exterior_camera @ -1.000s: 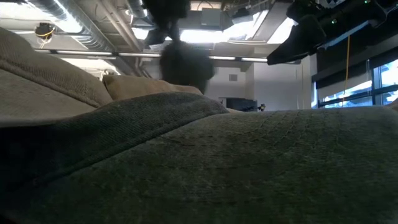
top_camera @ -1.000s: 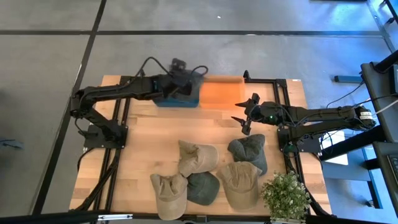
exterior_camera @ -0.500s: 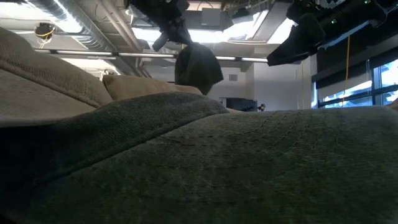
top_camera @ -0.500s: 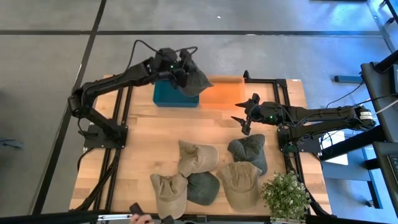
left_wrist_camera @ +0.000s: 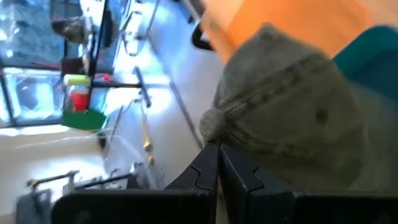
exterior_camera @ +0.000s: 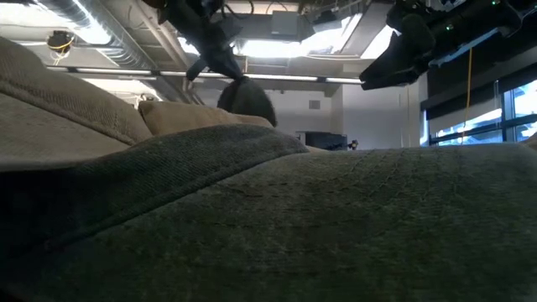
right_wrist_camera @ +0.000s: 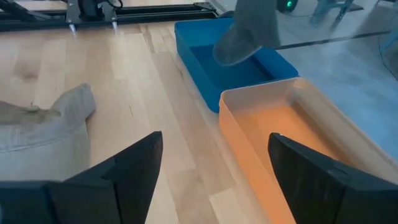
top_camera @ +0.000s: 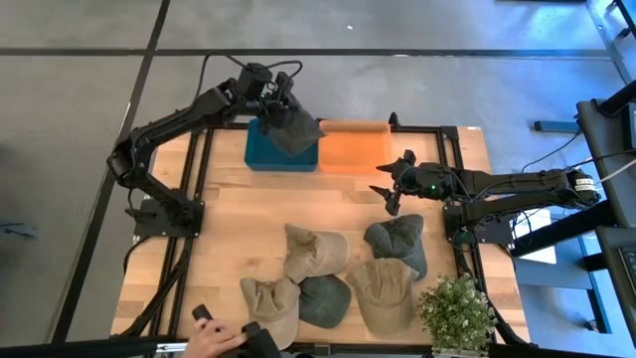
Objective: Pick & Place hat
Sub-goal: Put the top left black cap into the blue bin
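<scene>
- High view: the left gripper (top_camera: 270, 99) is closed on a dark hat (top_camera: 294, 130), which hangs over the blue bin (top_camera: 260, 156), toward the side that touches the orange bin (top_camera: 355, 151). To drop it well, I would bring the hat nearer the blue bin's middle and lower it before letting go (the cloth drapes close to the shared wall). The right gripper (top_camera: 393, 187) waits with its jaws wide over bare table (top_camera: 238, 214), near the pile of hats (top_camera: 338, 273). A person's hand (top_camera: 211, 339) shows at the table's near edge, well apart from both arms.
- Low view: the hat (exterior_camera: 245, 99) dangles from the left gripper (exterior_camera: 220, 60), clear of everything below; a slow descent should keep it from swinging. Hats close to the lens block most of the table.
- Left wrist view: the fingers (left_wrist_camera: 205, 171) are pressed together on the hat (left_wrist_camera: 292, 124) at its top button, a thin pinch, so I would avoid jerks. Blue and orange show behind it.
- Right wrist view: the hat (right_wrist_camera: 249, 28) hangs above the blue bin (right_wrist_camera: 211, 78), apparently within its walls; the orange bin (right_wrist_camera: 280, 134) sits just beside.
</scene>
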`<action>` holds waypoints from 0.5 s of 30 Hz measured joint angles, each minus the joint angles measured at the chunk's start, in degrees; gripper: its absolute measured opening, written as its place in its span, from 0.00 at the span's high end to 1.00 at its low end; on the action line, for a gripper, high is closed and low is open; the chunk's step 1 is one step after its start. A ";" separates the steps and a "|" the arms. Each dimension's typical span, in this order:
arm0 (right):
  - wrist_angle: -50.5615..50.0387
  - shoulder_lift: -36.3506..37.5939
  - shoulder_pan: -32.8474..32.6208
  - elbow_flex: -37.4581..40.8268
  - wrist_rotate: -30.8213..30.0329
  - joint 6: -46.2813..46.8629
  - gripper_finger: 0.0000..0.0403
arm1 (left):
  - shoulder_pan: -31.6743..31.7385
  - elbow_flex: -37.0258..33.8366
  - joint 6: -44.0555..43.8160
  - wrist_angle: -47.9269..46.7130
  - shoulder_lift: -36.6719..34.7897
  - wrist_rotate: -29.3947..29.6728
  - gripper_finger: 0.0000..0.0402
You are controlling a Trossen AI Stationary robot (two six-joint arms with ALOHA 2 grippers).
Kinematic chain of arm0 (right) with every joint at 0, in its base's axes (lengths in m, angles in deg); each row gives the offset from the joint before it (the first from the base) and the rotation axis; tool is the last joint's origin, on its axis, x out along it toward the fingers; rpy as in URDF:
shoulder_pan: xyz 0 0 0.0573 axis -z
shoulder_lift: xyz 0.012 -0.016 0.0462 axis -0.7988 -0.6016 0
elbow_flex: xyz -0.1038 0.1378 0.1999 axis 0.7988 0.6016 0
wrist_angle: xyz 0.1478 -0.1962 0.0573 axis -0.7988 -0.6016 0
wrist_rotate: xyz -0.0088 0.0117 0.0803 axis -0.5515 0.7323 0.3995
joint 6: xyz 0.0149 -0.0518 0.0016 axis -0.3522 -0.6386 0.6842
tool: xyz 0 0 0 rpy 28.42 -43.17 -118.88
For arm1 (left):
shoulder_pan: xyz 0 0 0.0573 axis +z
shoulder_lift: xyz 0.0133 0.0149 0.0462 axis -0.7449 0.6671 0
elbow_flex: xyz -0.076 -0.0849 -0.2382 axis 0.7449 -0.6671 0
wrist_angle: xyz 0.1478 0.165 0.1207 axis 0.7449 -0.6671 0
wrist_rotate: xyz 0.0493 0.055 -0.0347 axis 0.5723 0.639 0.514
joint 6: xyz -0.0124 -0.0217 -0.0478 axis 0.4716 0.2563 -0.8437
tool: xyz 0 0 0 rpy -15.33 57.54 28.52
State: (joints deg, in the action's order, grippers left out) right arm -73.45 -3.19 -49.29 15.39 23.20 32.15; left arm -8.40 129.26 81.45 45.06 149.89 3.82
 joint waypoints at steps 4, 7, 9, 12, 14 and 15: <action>0.63 -0.02 0.00 0.00 -1.16 1.26 0.27 | 0.96 0.00 0.64 -3.40 2.80 -6.25 1.00; 0.70 -0.02 0.02 0.00 -2.68 1.89 0.27 | 1.29 -0.04 4.36 -2.91 5.96 -6.50 1.00; 0.78 -0.02 0.02 0.00 -3.07 1.91 0.27 | 1.29 -0.04 6.93 -1.13 8.23 -6.47 1.00; 0.78 -0.02 0.02 0.00 -3.05 1.91 0.27 | 0.97 -0.04 8.86 2.89 11.37 -4.98 1.00; 0.76 -0.02 0.02 0.00 -3.02 1.90 0.27 | 0.77 -0.02 8.81 5.25 13.33 -4.06 0.99; 0.74 -0.02 0.01 0.00 -3.02 1.89 0.27 | 0.76 -0.02 8.74 6.57 14.36 -4.04 0.99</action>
State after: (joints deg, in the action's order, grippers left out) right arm -72.72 -3.21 -49.28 15.39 20.18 34.04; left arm -7.64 129.24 90.19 51.64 164.26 -0.21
